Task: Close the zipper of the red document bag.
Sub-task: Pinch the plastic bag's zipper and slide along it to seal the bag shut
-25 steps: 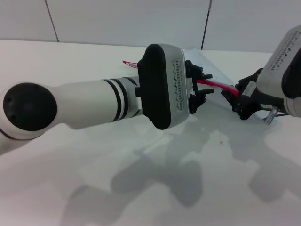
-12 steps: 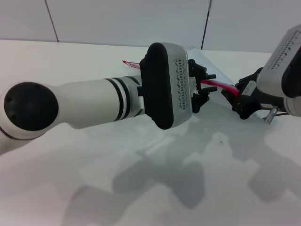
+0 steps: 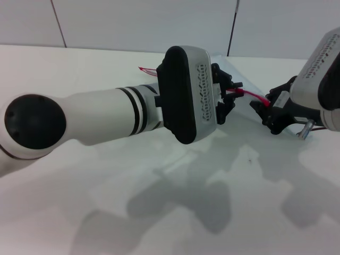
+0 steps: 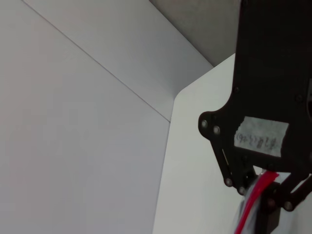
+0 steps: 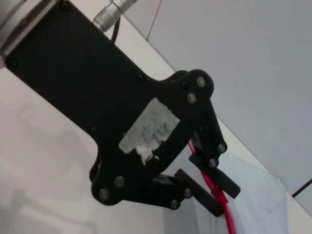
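Left gripper edged upward at zipper, jaws pinching it (right gripper too).

Bright, even light falls from overhead on the white bench. Soft grey shadows of both arms spread over the lower middle and lower right of the head view, their edges diffuse. Mild sheen shows on the left arm's white casing. In both wrist views the near black hardware is dark with little surface detail, while the pale walls behind look flat and featureless.
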### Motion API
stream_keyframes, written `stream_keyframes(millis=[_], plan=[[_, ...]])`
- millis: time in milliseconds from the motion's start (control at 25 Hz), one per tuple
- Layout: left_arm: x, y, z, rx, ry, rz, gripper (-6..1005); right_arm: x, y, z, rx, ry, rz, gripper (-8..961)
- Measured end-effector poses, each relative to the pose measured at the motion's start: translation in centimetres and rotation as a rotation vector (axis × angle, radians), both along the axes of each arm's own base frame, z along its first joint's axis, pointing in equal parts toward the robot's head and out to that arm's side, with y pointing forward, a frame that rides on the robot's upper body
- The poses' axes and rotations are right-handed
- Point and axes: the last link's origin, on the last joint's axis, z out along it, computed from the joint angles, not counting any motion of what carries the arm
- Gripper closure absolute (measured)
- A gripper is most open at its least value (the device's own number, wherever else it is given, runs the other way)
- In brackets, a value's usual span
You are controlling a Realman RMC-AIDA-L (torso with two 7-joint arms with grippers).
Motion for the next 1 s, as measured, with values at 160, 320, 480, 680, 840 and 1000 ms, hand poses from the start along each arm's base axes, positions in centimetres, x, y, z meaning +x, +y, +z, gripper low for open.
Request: stream_keyframes(millis=[160, 320, 480, 680, 840, 1000], plan=[[0.09, -0.12, -0.17, -0.005, 0.004, -0.006, 864, 0.00, 0.00, 0.00, 0.000, 0.000, 0.000, 903], [0.11, -0.15, -0.21, -0.006, 0.004, -0.006, 892, -0.01, 0.01, 0.00, 0.000, 0.000, 0.000, 903], [0.03, -0.18, -0.21, -0.007, 0.003, -0.003, 911, -0.02, 0.02, 0.02, 0.000, 0.000, 0.001, 903], [-0.05, -0.20, -0.21, -0.008, -0.001, 0.004, 917, -0.04, 0.04, 0.04, 0.001, 0.000, 0.001, 904], [-0.14, -0.23, -0.21, -0.011, -0.006, 0.014, 918, -0.02, 0.06, 0.05, 0.002, 0.001, 0.000, 901], [-0.66, -0.20, -0.15, -0.009, -0.008, 0.035, 921, 0.08, 0.06, 0.11, 0.004, 0.002, -0.003, 894]])
